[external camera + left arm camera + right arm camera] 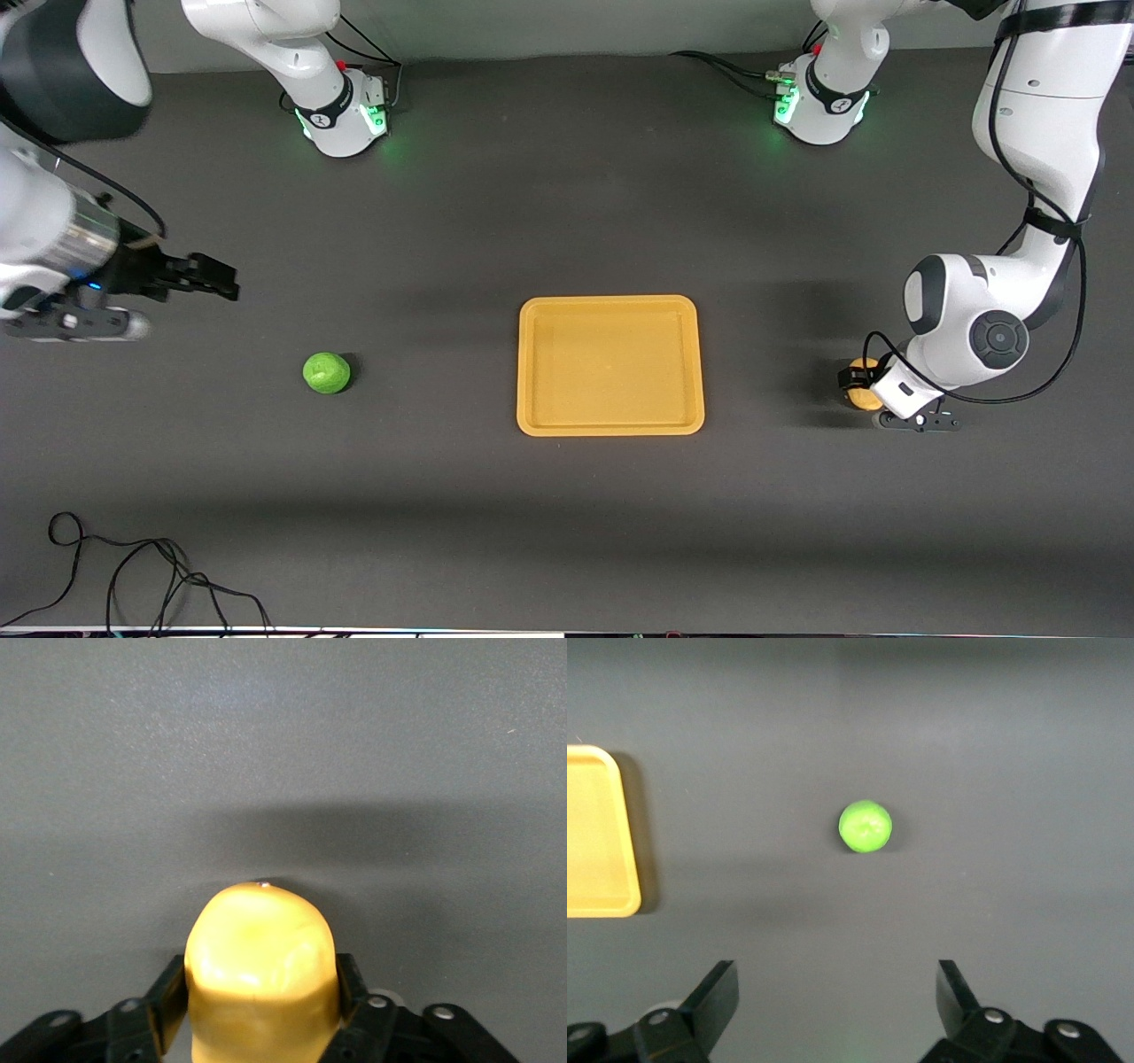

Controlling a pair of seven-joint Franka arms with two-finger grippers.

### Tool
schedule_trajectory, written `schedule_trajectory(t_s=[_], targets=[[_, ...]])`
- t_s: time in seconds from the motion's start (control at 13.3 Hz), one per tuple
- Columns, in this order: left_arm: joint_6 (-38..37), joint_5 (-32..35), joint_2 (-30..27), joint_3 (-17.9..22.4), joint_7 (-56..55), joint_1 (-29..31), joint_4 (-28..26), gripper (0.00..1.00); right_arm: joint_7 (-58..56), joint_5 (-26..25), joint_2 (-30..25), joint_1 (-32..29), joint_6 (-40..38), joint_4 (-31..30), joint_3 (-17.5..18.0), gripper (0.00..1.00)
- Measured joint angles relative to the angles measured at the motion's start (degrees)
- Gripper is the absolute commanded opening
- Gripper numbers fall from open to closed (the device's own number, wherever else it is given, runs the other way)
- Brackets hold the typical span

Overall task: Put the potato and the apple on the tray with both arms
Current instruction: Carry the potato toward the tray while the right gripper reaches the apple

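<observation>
The yellow-tan potato (861, 388) lies on the dark table at the left arm's end, level with the tray. My left gripper (856, 379) is down on it, and in the left wrist view (263, 988) both fingers press against the sides of the potato (260, 943). The green apple (326, 372) sits on the table between the tray and the right arm's end. My right gripper (215, 276) is open and empty, up in the air near the right arm's end. Its wrist view (835, 992) shows the apple (865, 826) ahead. The orange-yellow tray (609, 304) is empty at the table's middle.
The two arm bases (344, 111) (819, 105) stand along the table's back edge. A loose black cable (133, 571) lies at the front corner at the right arm's end. A corner of the tray (602, 902) shows in the right wrist view.
</observation>
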Motion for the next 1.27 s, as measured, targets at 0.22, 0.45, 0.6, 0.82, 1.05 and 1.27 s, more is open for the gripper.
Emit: schedule_trajectory(t_s=[0.22, 0.45, 0.6, 0.82, 1.05, 1.27], targets=[[0.39, 0.02, -0.12, -0.21, -1.38, -0.09, 0.07, 0.53, 0.1, -2.95, 2.77, 1.74, 7.04, -5.19, 0.01, 0.99], [0.13, 0.03, -1.46, -0.83, -2.6, -0.37, 0.75, 0.53, 0.11, -2.99, 4.17, 1.52, 19.63, -12.7, -0.67, 1.0], [-3.48, 0.05, -4.63, -1.44, -8.2, -3.54, 0.92, 0.53, 0.72, -2.85, 4.84, 1.44, 29.06, -19.41, -1.61, 1.0], [-11.54, 0.09, -8.96, -1.76, -21.81, -13.53, 2.84, 0.53, 3.5, -2.79, 6.25, 1.36, 40.85, -28.93, -2.39, 0.98], [-17.35, 0.11, -9.82, -1.82, -32.35, -21.45, 6.54, 0.53, 6.54, -2.76, 10.43, 1.37, 47.58, -32.2, -2.47, 0.92], [-17.38, 0.33, -7.4, -1.8, -40.71, -28.24, 8.67, 0.55, 7.54, -2.76, 13.84, 1.35, 50.17, -31.42, -2.63, 0.76]])
